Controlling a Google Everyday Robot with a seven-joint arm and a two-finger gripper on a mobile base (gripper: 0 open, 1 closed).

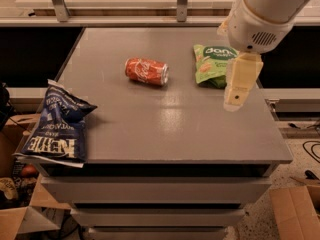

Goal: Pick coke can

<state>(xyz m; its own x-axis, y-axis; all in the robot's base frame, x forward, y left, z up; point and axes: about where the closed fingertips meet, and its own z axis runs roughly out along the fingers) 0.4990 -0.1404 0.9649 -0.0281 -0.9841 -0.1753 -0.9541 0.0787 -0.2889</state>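
**Coke can on its side, gripper off to the right**

Coke can (pixel 146 71) lies mid-table (pixel 170 129), untouched. Gripper (pixel 236 96) hangs above the right side, overlapping the green snack bag (pixel 209 64), well apart from the can. Open or closed: open. Blue chip bag (pixel 57 129) overhangs the left edge.

Dim, warm light falls from overhead, and a soft sheen streaks the middle of the grey desk (pixel 175 134). The hand (pixel 234 102), at three o'clock over the desk, catches the light and looks pale.
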